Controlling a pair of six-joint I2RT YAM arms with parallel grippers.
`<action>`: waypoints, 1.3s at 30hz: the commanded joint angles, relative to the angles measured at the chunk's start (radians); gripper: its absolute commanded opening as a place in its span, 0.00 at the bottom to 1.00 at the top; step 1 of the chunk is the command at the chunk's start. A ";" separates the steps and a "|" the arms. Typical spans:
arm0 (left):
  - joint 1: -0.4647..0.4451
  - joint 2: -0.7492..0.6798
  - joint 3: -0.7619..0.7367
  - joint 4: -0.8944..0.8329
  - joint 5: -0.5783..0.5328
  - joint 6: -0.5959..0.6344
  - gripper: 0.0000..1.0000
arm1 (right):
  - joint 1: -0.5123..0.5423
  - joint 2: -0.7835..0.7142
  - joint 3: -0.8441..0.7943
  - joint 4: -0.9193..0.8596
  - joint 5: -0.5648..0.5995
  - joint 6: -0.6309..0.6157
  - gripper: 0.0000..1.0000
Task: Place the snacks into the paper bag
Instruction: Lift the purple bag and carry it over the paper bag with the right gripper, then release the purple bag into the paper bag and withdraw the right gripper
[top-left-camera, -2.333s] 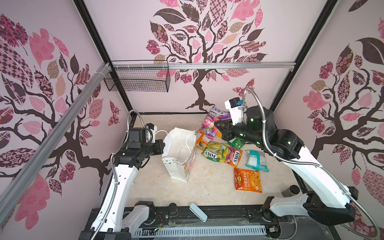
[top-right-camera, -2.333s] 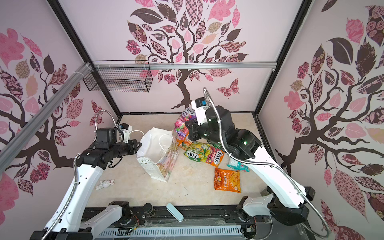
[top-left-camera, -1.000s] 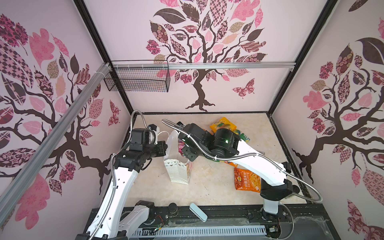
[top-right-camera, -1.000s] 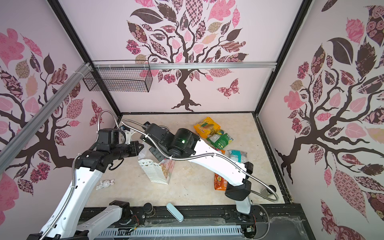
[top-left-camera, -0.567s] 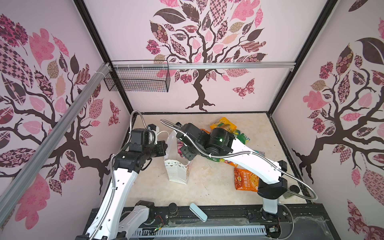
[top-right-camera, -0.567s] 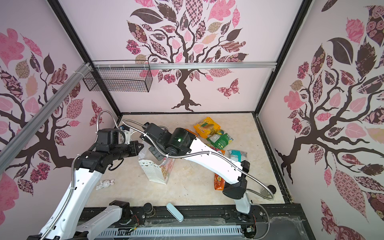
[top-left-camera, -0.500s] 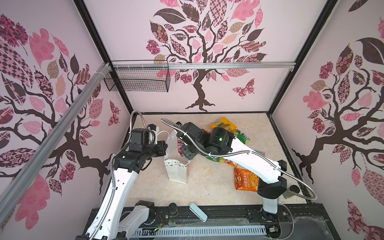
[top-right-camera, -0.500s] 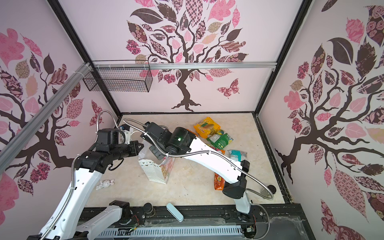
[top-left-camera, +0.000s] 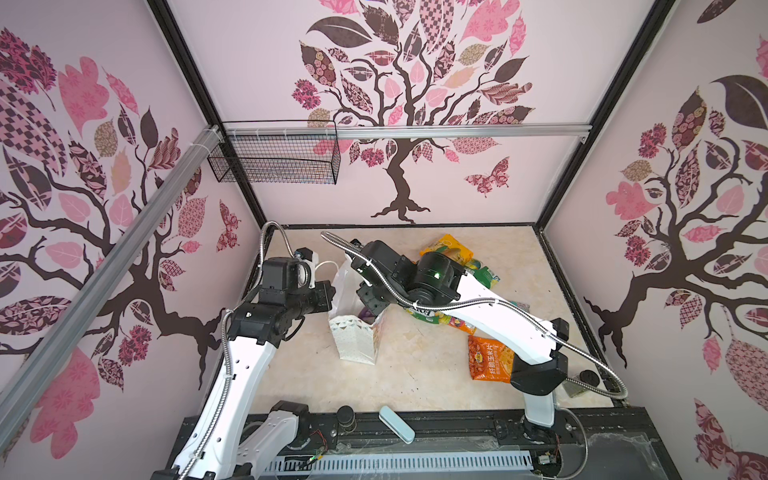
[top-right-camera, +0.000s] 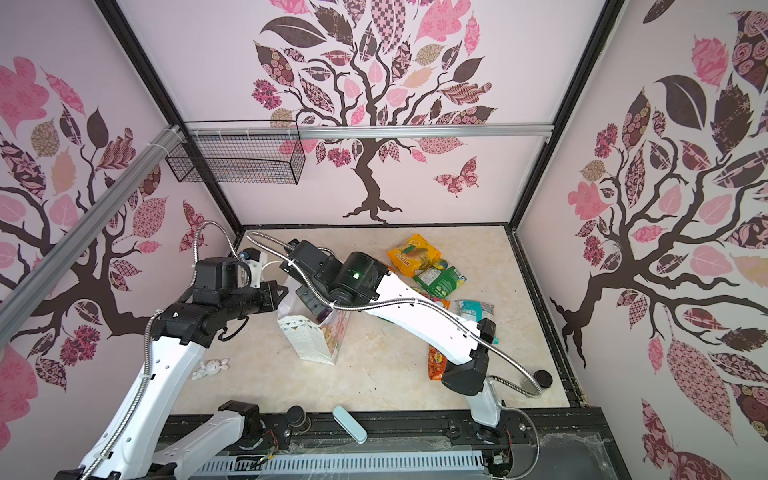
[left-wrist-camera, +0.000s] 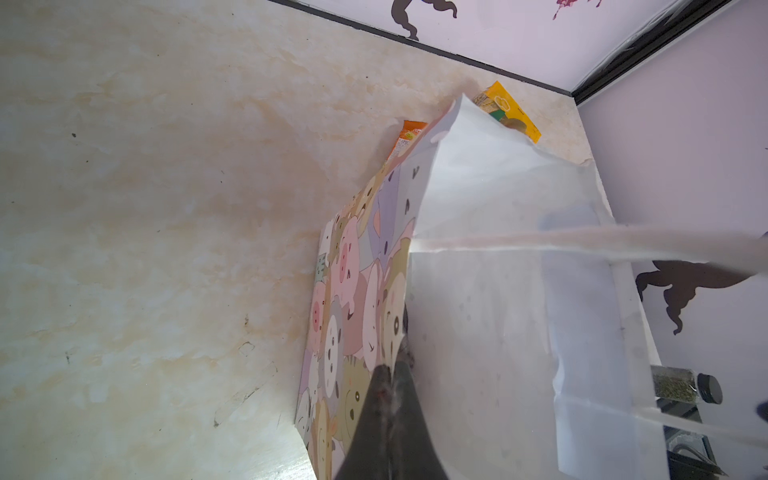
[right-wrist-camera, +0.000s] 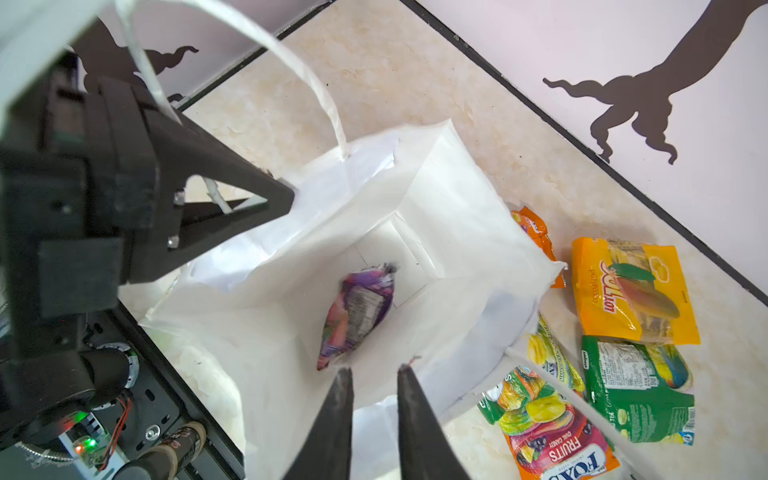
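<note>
The white paper bag (top-left-camera: 353, 340) (top-right-camera: 305, 338) stands upright left of the table's middle, mouth open. My left gripper (left-wrist-camera: 392, 368) (top-left-camera: 328, 297) is shut on the bag's rim and holds that side up. Just above the bag's mouth, my right gripper (right-wrist-camera: 374, 370) (top-left-camera: 374, 305) is open with nothing between its fingers. A purple snack packet (right-wrist-camera: 357, 311) lies loose inside the bag (right-wrist-camera: 436, 216). More snacks lie on the table to the right of the bag: a yellow packet (right-wrist-camera: 631, 291), a green one (right-wrist-camera: 636, 386), a FOX'S packet (right-wrist-camera: 557, 440), an orange one (top-left-camera: 488, 359) and a teal one (top-right-camera: 476, 309).
A pale blue case (top-left-camera: 397, 424) lies on the front rail. A small glass jar (top-left-camera: 582, 380) stands at the front right corner. A small white toy (top-right-camera: 210, 368) lies by the left arm. A wire basket (top-left-camera: 274, 160) hangs on the back wall.
My right arm swung from the snack pile to over the bag with the purple packet. Its jaws have just parted and the packet now lies inside the bag. The left grip is unchanged.
</note>
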 joint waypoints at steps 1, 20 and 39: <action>-0.001 -0.015 -0.031 0.042 -0.003 -0.008 0.00 | -0.001 0.027 0.069 0.000 0.012 -0.014 0.23; -0.001 -0.028 -0.128 0.227 -0.067 -0.161 0.00 | -0.062 -0.104 0.004 0.233 -0.081 -0.180 0.32; -0.001 -0.054 -0.008 0.015 -0.109 -0.050 0.63 | -0.062 -0.627 -0.610 0.379 -0.067 -0.041 0.52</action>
